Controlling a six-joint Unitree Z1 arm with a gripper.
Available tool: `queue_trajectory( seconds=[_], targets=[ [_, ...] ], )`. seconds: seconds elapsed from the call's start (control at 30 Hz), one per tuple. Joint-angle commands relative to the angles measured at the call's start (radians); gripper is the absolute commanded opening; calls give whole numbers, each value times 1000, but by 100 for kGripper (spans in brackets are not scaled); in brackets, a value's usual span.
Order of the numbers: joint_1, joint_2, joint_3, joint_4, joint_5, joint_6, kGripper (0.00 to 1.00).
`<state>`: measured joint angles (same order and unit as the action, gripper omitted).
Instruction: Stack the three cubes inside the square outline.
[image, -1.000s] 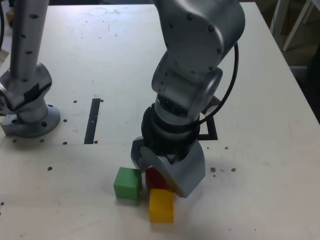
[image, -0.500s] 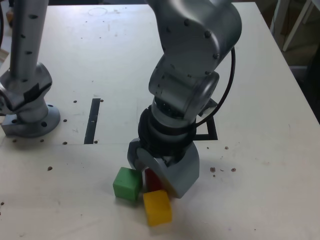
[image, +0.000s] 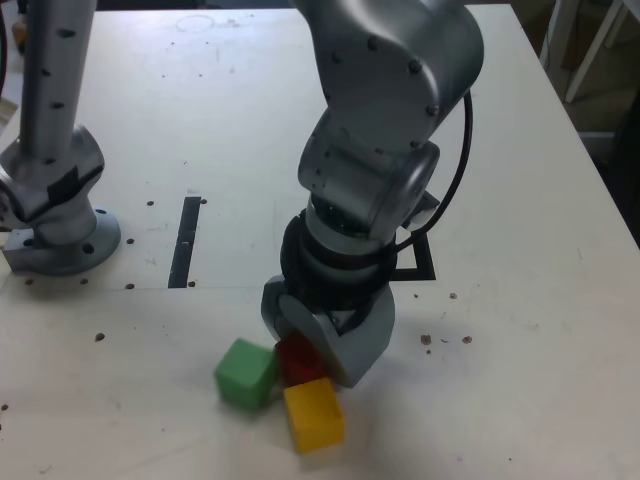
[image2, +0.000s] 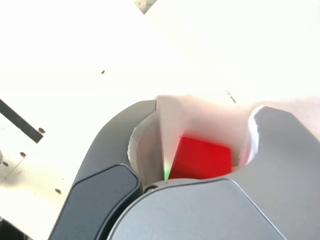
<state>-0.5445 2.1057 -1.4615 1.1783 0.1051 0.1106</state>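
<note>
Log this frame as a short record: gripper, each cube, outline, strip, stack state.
gripper: jaws around the red cube, a gap visible beside it in the wrist view; firm grip not evident
red cube: on the table, between the jaws
green cube: just to the exterior view's left of red
yellow cube: nearer the camera than red, turned slightly
outline: mostly hidden behind the arm; one corner shows
strip: on the table, to the exterior view's left of the arm
stack: none seen
</note>
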Motion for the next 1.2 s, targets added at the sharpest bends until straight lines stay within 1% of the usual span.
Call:
queue_trajectory(
  seconds=[0.0, 0.17, 0.3, 0.6, 0.73, 0.87, 1.0, 1.17],
  targets=[
    [-1, -2, -4, 8, 3, -2, 39],
    [-1, -9, -21, 36, 15, -2, 38],
    [3, -16, -55, 81, 30, -2, 38],
    [25, -35, -140, 172, 46, 1, 38],
    [80, -38, -204, 218, 48, 7, 38],
    [154, -38, -252, 244, 45, 1, 38],
    [240, -38, -272, 251, 34, -16, 38],
    [348, -36, -272, 241, 13, -51, 38]
  ],
)
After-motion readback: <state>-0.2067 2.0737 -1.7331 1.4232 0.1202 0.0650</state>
